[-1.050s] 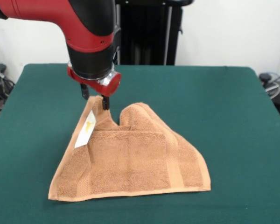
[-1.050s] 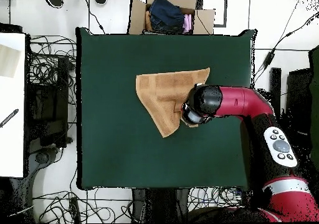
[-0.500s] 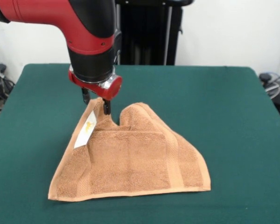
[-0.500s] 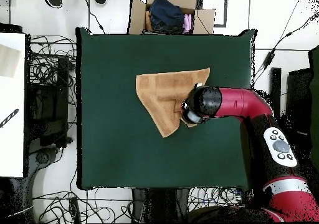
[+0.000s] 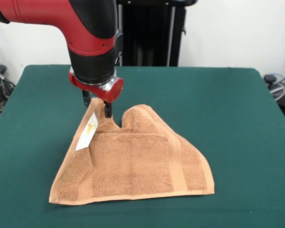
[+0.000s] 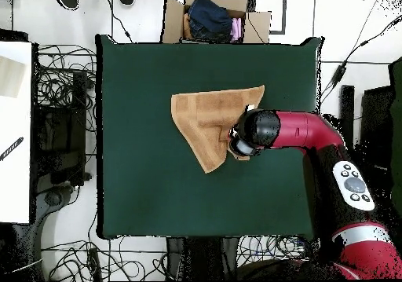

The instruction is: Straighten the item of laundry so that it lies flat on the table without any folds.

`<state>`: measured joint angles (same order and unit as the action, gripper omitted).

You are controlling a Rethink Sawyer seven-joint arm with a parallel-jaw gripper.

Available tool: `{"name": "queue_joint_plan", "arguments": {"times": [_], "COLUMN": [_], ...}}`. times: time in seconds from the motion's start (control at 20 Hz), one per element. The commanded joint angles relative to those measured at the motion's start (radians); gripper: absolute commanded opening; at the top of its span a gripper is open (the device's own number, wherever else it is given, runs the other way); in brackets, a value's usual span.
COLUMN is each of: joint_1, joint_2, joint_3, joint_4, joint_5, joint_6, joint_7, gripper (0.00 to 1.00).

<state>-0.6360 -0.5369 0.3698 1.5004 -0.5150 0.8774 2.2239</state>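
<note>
Front view: the towel (image 5: 133, 164) lies near the table's (image 5: 237, 118) middle, folded into a rough triangle with its white label (image 5: 87, 133) showing.
Gripper (image 5: 97, 103): low over the towel's raised far corner, one finger on each side of the cloth; whether the jaws pinch it I cannot tell.
Progress: little done as I judge it; a folded-over layer and a humped peak are left to spread.
Overhead view: a cardboard box (image 6: 217, 18) beyond the table holds dark and pink clothes.
Risk: dragging could bunch the towel.
</note>
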Motion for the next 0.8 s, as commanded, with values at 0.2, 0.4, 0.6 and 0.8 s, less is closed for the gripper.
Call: {"name": "queue_joint_plan", "arguments": {"times": [0.2, 0.4, 0.6, 0.8], "joint_1": [0.013, 0.011, 0.009, 0.006], "joint_2": [0.012, 0.008, 0.000, -0.012], "joint_3": [0.050, 0.049, 0.047, 0.041], "joint_4": [0.056, 0.069, 0.088, 0.114], "joint_5": [-0.032, -0.030, -0.029, -0.027], "joint_6": [-0.074, -0.088, -0.098, -0.117], "joint_7": [-0.128, -0.117, -0.108, -0.092], "gripper": [0.00, 0.00, 0.00, 0.00]}}
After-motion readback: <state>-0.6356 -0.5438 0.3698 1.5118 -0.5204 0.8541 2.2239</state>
